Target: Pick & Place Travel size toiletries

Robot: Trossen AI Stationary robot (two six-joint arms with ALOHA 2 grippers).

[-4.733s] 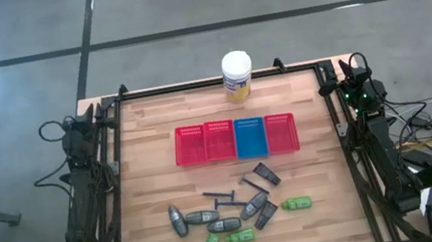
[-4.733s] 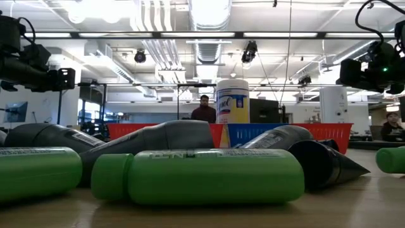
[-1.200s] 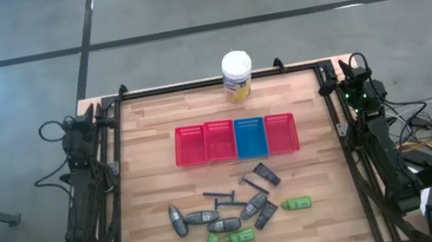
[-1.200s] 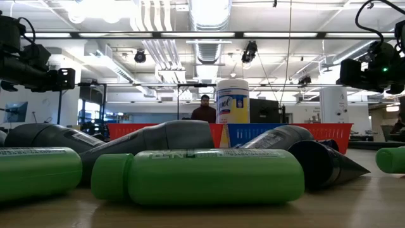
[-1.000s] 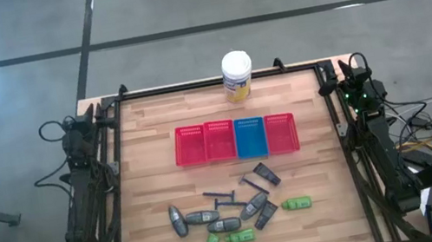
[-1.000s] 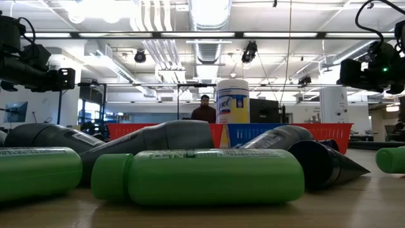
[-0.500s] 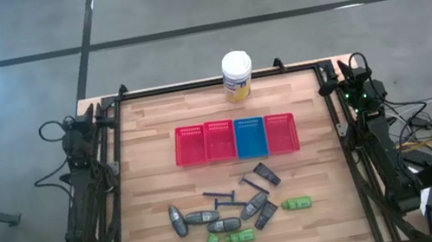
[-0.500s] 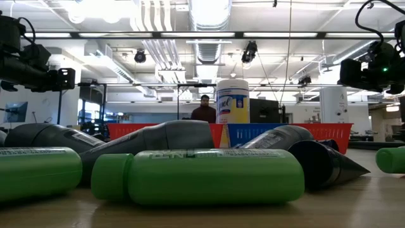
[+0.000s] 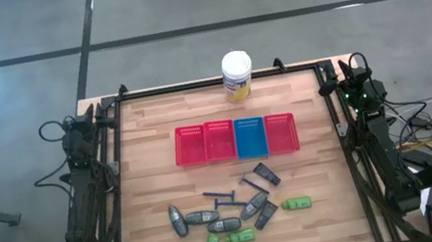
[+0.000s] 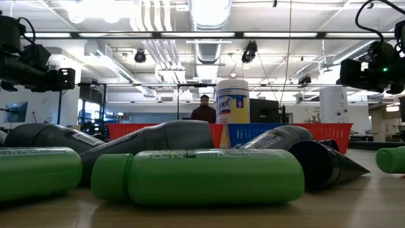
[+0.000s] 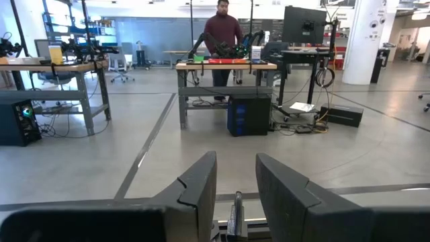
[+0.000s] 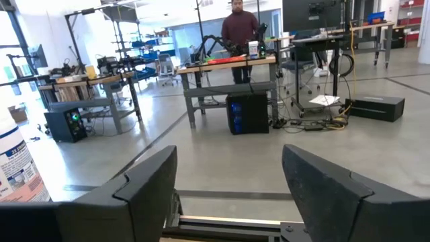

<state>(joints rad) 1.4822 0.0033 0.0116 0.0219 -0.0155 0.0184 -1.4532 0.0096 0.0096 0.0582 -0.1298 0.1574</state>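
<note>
Toiletries lie loose in a cluster near the front edge of your bench (image 9: 149, 141): grey oval tubes (image 9: 201, 217), green bottles (image 9: 240, 237), dark wedge-shaped tubes (image 9: 266, 174) and thin dark sticks (image 9: 219, 195). None of them sits in a basket. Behind the cluster, across the middle of the bench, you have a row of four mesh baskets side by side, three red baskets (image 9: 205, 142) and one blue basket (image 9: 250, 137). A white canister with a yellow label (image 9: 238, 76) stands at the middle of the back edge. Your left claw (image 11: 235, 178) is parked along the left edge, fingers narrowly parted and holding nothing. Your right claw (image 12: 228, 181) is parked along the right edge, fingers spread wide and empty.
</note>
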